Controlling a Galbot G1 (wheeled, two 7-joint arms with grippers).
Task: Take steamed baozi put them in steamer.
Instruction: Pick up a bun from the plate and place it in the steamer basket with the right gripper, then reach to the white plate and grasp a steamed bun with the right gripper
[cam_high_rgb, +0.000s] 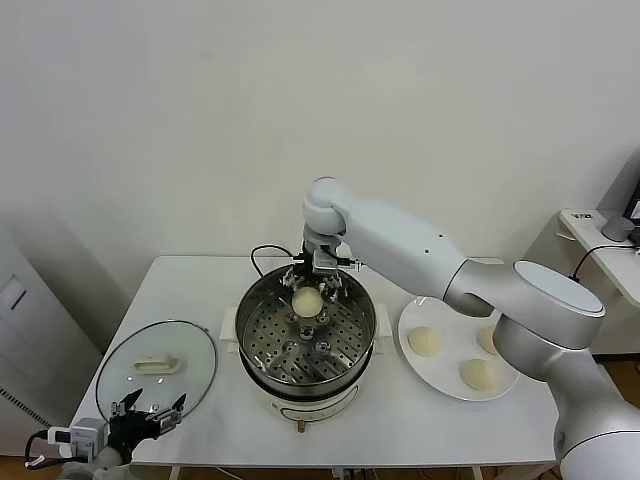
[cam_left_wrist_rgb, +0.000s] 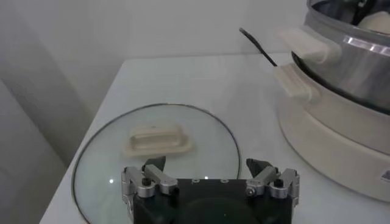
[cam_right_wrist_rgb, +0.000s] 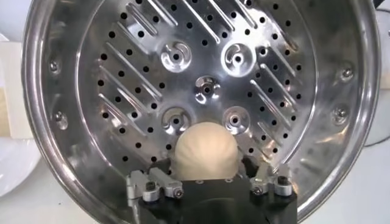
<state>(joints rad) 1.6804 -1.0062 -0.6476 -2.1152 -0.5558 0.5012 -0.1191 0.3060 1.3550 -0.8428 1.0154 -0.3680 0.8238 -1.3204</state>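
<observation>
Baozi (cam_right_wrist_rgb: 205, 150), smooth, round, pale cream, sits on the steamer (cam_high_rgb: 262, 318) tray between the right gripper's (cam_high_rgb: 309, 287) spread fingers; left gripper (cam_left_wrist_rgb: 209, 181) gapes over the lid (cam_left_wrist_rgb: 109, 152).

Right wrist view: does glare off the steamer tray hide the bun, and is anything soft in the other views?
Right wrist view: bright reflections streak the steamer tray, yet the baozi reads clearly between the right gripper jaws. Left wrist view: the glass lid shows small highlights; the steamer wall is soft. Head view: even light, faint shadows.
</observation>
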